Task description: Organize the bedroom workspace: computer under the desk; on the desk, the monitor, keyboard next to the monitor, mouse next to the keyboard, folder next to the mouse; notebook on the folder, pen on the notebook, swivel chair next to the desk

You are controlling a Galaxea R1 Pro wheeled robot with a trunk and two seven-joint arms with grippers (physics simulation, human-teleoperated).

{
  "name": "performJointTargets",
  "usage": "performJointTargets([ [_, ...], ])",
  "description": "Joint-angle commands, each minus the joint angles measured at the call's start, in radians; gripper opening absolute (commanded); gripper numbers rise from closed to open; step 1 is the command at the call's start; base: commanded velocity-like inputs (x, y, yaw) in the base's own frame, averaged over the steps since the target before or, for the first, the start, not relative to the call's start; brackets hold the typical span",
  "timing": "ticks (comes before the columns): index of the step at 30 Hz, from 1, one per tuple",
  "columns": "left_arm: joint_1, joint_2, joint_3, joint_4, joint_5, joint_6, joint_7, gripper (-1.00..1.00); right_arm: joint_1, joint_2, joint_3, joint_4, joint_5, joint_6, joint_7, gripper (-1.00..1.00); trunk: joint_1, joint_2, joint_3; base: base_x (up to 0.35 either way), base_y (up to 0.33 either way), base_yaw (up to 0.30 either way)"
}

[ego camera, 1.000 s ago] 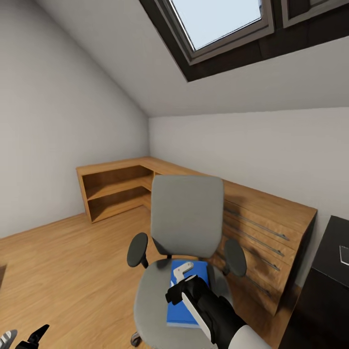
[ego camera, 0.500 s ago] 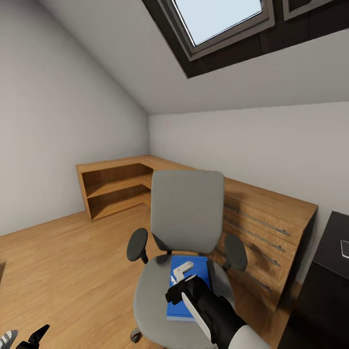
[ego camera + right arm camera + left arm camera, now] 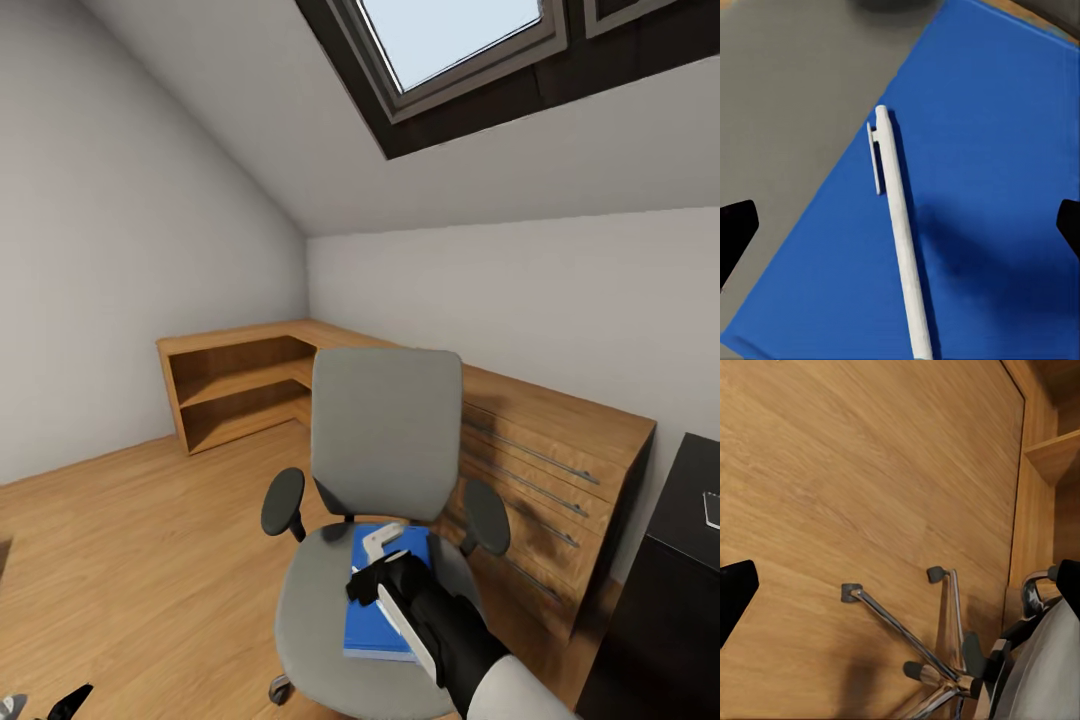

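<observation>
Right gripper (image 3: 385,553) has edged higher frame-center over the folder (image 3: 385,610) on the chair (image 3: 385,470), jaws wide around the pen (image 3: 900,232); pickup looks imminent.

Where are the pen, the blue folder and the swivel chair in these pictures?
pen (image 3: 900,232): right wrist view, middle of its white barrel.
folder (image 3: 990,172): right wrist view, bare blue cover beside the pen.
swivel chair (image 3: 386,435): head view, centre of the grey backrest.
</observation>
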Motion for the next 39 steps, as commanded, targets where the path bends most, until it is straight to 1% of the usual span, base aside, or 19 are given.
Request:
performJointTargets([
  [1, 0.0, 0.003, 0.001, 0.004, 0.011, 0.005, 0.007, 1.0, -0.007, 0.0, -0.003, -0.007, -0.011, 0.003, -0.015, 1.0, 0.0, 0.0, -0.001, 0.0, 0.0, 0.0],
  [7, 0.0, 0.003, 0.001, 0.008, 0.011, 0.005, 0.007, 1.0, -0.037, 0.0, -0.006, -0.04, -0.011, 0.003, -0.017, 1.0, 0.0, 0.0, -0.001, 0.0, 0.0, 0.0],
  [11, 0.0, 0.003, 0.001, 0.008, 0.011, 0.005, 0.007, 1.0, -0.037, 0.0, -0.006, -0.061, -0.011, 0.003, -0.017, 1.0, 0.0, 0.0, -0.001, 0.0, 0.0, 0.0],
  [19, 0.0, 0.003, 0.001, 0.008, 0.011, 0.005, 0.007, 1.0, -0.037, 0.0, -0.006, -0.061, -0.011, 0.003, -0.017, 1.0, 0.0, 0.0, -0.001, 0.0, 0.0, 0.0],
  [20, -0.001, 0.002, 0.002, 0.006, 0.011, 0.006, 0.006, 1.0, -0.033, 0.0, -0.002, -0.055, -0.011, -0.003, -0.011, 1.0, 0.004, -0.007, -0.004, 0.0, 0.0, 0.0],
  [23, 0.0, 0.006, 0.001, 0.002, 0.007, 0.007, 0.007, 1.0, -0.043, -0.002, 0.002, -0.054, -0.01, -0.015, 0.002, 1.0, 0.015, -0.028, -0.013, 0.0, 0.0, 0.0],
  [30, 0.0, 0.008, 0.001, 0.002, 0.004, 0.007, 0.01, 1.0, -0.049, -0.005, 0.004, -0.058, -0.009, -0.014, 0.009, 1.0, 0.042, -0.077, -0.035, 0.0, 0.0, 0.0],
  [39, 0.0, 0.008, 0.001, 0.002, 0.003, 0.009, 0.02, 1.0, -0.051, -0.004, -0.006, -0.06, -0.01, -0.01, 0.01, 1.0, 0.077, -0.14, -0.064, 0.0, 0.0, -0.001],
])
